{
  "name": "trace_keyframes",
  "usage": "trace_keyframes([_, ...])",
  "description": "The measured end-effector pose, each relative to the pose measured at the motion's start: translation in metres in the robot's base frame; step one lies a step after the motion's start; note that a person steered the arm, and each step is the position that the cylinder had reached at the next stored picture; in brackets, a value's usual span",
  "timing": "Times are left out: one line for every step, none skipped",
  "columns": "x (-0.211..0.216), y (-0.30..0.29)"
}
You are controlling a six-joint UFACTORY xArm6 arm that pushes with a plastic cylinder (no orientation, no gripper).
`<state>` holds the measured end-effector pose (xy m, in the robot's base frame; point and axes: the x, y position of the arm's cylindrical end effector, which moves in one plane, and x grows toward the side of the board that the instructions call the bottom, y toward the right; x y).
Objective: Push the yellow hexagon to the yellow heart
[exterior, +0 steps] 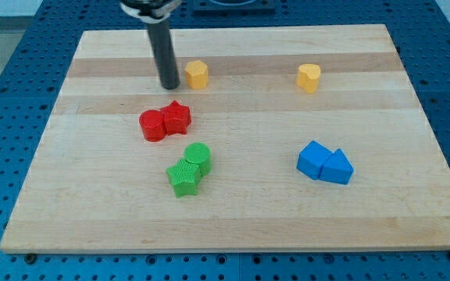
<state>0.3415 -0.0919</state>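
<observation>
The yellow hexagon [197, 74] sits on the wooden board near the view's top, left of centre. The yellow heart [308, 77] sits at about the same height, well to the view's right of it. My tip [169, 85] rests on the board just to the view's left of the yellow hexagon, with a small gap between them. The dark rod rises from the tip to the view's top edge.
A red cylinder [152, 125] and a red star [176, 117] touch each other below my tip. A green cylinder [198, 157] and a green star [183, 178] sit lower, near the centre. A blue cube [313, 158] and a blue triangle [337, 167] sit at the lower right. The board [397, 218] ends on a blue table.
</observation>
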Motion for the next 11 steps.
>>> trace_keyframes([0.0, 0.051])
trace_keyframes([0.0, 0.054])
trace_keyframes([0.0, 0.051])
trace_keyframes([0.0, 0.013])
trace_keyframes([-0.007, 0.001])
trace_keyframes([-0.041, 0.004])
trace_keyframes([-0.04, 0.013])
trace_keyframes([-0.038, 0.057])
trace_keyframes([-0.038, 0.082])
trace_keyframes([-0.038, 0.13])
trace_keyframes([-0.038, 0.151])
